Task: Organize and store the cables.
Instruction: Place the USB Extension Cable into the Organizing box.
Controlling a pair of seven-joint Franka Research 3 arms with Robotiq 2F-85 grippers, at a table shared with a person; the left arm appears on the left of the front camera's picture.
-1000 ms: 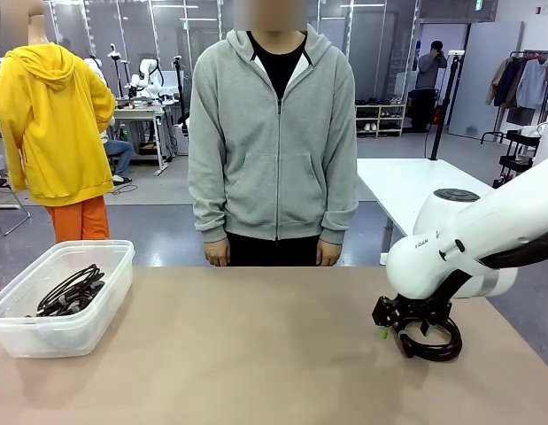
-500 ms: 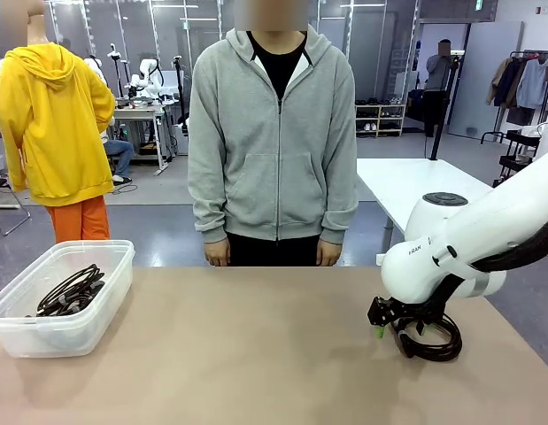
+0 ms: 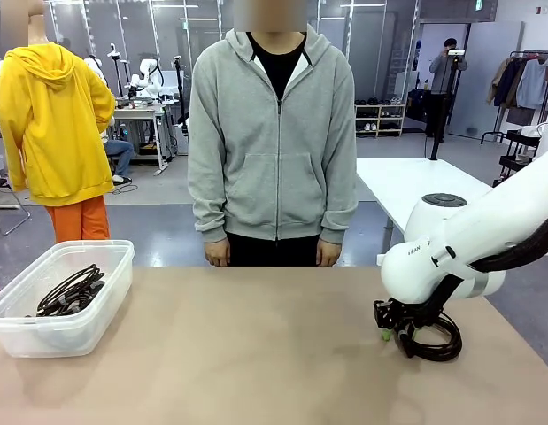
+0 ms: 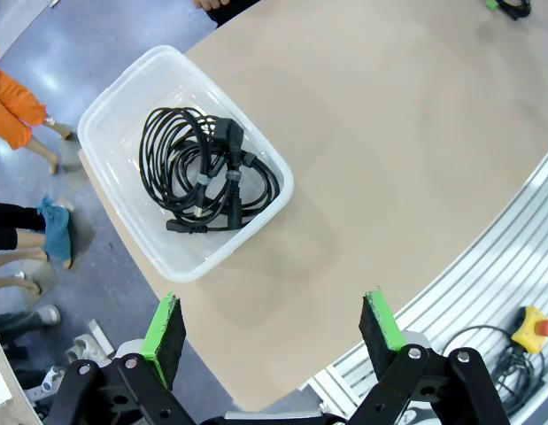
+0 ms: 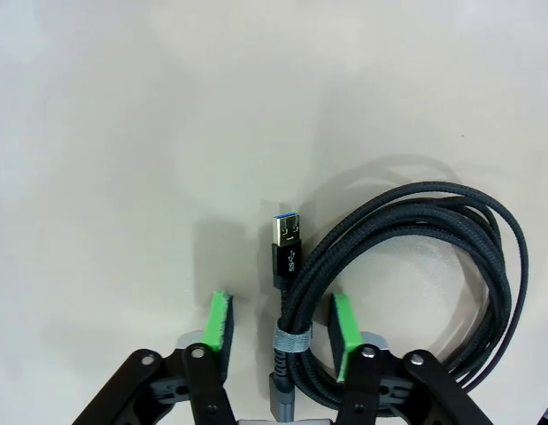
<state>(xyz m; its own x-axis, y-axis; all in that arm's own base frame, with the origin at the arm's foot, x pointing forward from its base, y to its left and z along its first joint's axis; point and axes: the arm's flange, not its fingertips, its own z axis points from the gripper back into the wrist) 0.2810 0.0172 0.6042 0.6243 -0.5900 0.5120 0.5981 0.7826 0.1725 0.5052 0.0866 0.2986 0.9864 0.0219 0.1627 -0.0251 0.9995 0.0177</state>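
Front view: right gripper (image 3: 396, 329) is lowered onto the table (image 3: 256, 354) at its right side, over a coiled cable (image 3: 437, 350). A person (image 3: 274, 133) is seen standing at the far edge, hands (image 3: 217, 253) down and off the table.

Right wrist view: the cable is straddled at its tied end by the right gripper (image 5: 281, 308). Jaws are part-closed but not clamped: one pad (image 5: 343, 323) lies against the coil, and a gap is seen between the other pad (image 5: 219, 326) and the plug (image 5: 288, 239). The tie (image 5: 291, 341) sits between the pads.

Left wrist view: left gripper (image 4: 274, 328) is held high above the table, jaws wide apart, nothing between them. Below it, further coils (image 4: 203, 173) are seen lying in a clear bin (image 4: 105, 97) at the table's left corner.
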